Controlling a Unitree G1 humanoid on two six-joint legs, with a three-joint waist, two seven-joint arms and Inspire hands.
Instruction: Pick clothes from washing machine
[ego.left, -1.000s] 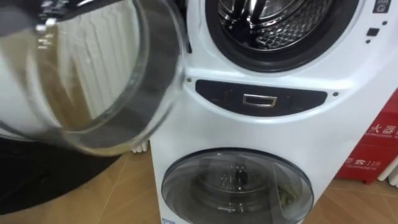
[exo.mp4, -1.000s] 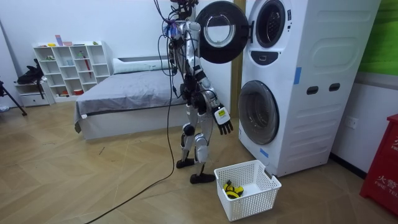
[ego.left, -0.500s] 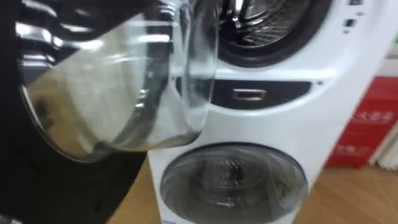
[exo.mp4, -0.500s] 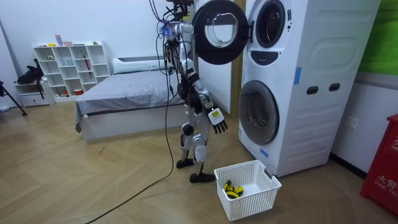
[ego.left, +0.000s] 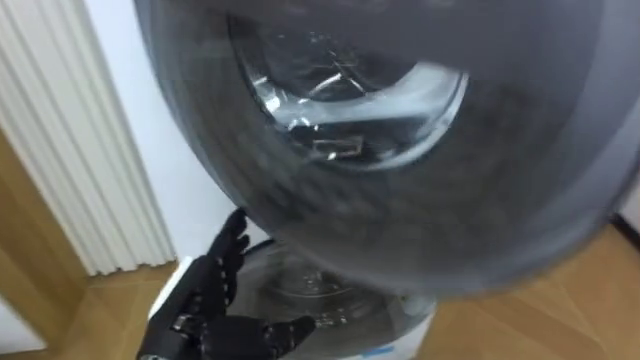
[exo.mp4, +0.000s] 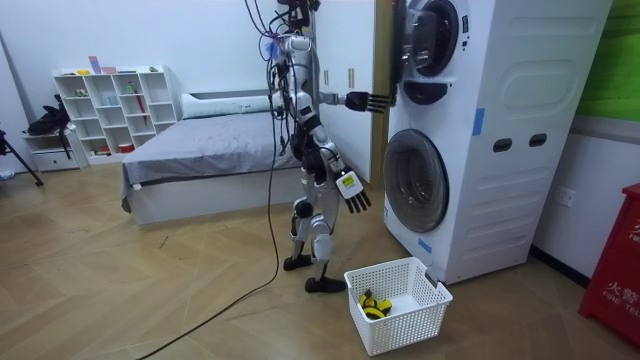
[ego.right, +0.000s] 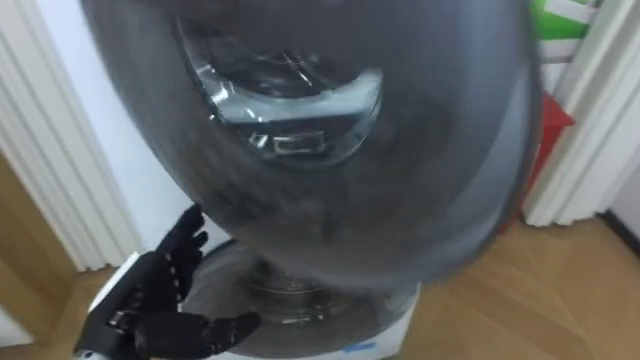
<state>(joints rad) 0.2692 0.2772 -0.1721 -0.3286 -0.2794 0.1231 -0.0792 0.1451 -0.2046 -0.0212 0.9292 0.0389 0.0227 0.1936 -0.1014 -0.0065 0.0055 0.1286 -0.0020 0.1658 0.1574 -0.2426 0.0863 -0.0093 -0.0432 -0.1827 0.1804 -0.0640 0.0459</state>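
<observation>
Most of the upper drum (exo.mp4: 432, 40) is hidden from the robot's head by the upper door (ego.left: 400, 150), whose dark rim and bulging glass hang between head and machine; whether any clothes lie inside I cannot tell. The washing machine (exo.mp4: 500, 130) is a tall white tower with two round doors, one above the other. The lower door (exo.mp4: 412, 195) is shut, grey and glassy. From the room view the upper door is seen edge-on, standing out from the machine's front, with part of the drum mouth showing past it. The robot stands on the wooden floor (exo.mp4: 150, 290) facing the machine, a bed (exo.mp4: 200, 150) behind it. Its left hand (ego.left: 205, 300) is raised toward the door's lower edge, fingers straight and spread, thumb out to the side. Whether it touches the door I cannot tell. Its right hand (exo.mp4: 352, 195) hangs beside its hip, fingers loose and apart, holding nothing. A white basket (exo.mp4: 405, 332) sits on the floor by the robot's feet, near the machine's foot. In it lies a yellow and black thing (exo.mp4: 372, 305), too small to name.
</observation>
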